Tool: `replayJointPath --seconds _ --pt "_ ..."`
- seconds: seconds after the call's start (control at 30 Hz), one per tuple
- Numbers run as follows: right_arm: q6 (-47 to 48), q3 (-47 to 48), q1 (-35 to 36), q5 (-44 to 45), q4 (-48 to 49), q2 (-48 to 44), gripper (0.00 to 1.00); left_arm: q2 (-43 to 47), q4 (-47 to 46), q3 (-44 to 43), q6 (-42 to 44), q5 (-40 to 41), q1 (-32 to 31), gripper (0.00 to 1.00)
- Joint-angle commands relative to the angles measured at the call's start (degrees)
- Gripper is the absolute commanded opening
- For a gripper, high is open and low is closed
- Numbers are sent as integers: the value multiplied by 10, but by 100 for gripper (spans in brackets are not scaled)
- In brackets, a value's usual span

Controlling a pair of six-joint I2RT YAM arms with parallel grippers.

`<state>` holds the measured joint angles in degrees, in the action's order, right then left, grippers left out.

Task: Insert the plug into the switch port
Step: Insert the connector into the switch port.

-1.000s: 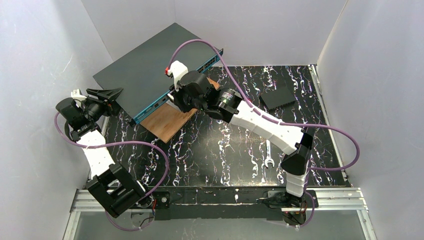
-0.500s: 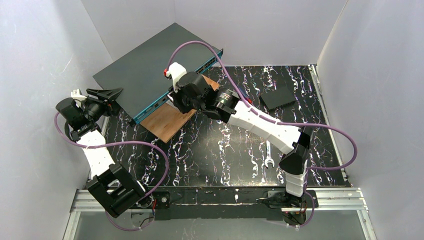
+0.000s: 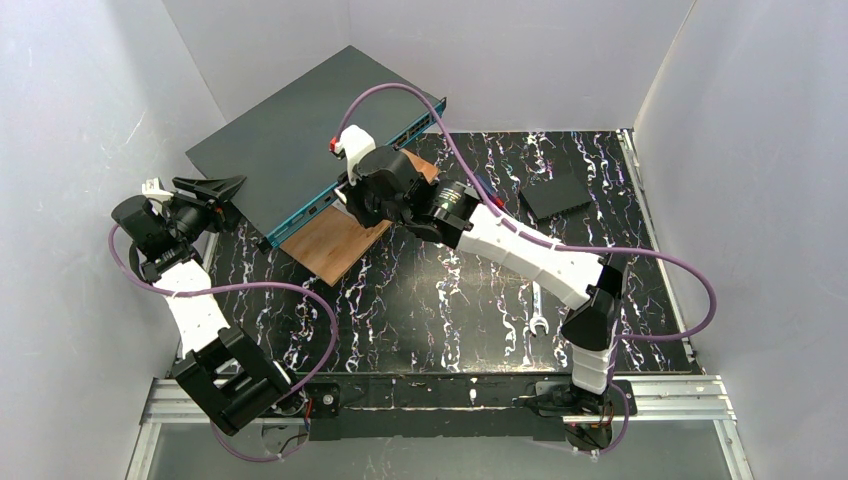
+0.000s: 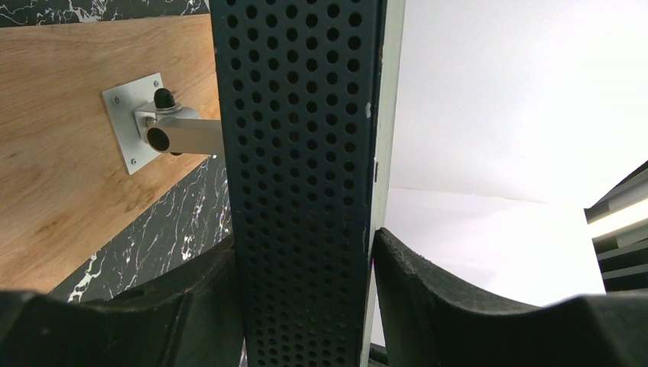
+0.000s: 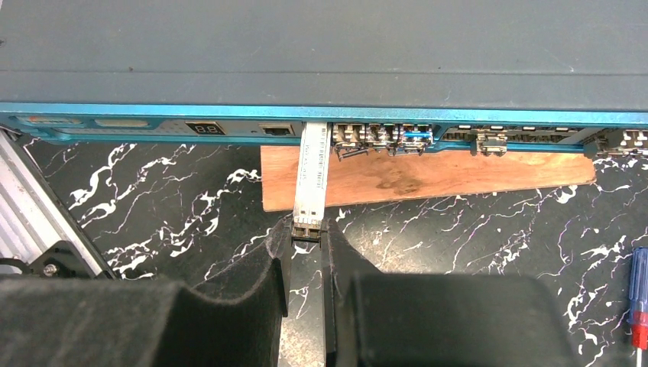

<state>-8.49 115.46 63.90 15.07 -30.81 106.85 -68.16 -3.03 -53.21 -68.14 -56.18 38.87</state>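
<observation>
1. The switch (image 3: 290, 140) lies at the far left of the table (image 3: 450, 300). It is turned at an angle, with its teal port edge facing near and right. Part of it sits over a wooden board (image 3: 335, 243).
2. The left tool (image 4: 302, 264) is clamped on the switch's left end, with one finger on each side of the perforated side wall.
3. The right tool (image 5: 306, 229) is closed on the near end of the plug (image 5: 312, 164), a long silver piece.
4. The plug points straight at the teal edge. Its far tip meets the face just right of a small single port and left of a row of ports. How deep it sits, I cannot tell.
5. A small black box (image 3: 555, 195) lies at the far right, well apart from the switch. A wrench (image 3: 537, 312) lies on the table beside the right arm.
</observation>
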Motion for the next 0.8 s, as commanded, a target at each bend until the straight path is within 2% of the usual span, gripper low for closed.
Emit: replayJointPath --seconds 0.0,0.47,0.77 --pt "-12 6 -1 18 93 -22 1 4 5 -2 46 -51 -23 0" --pt "-10 14 1 10 108 -26 1 6 5 -1 47 -48 -27 0" --pt "33 -19 29 33 155 -45 1 6 5 -1 46 -47 -27 0"
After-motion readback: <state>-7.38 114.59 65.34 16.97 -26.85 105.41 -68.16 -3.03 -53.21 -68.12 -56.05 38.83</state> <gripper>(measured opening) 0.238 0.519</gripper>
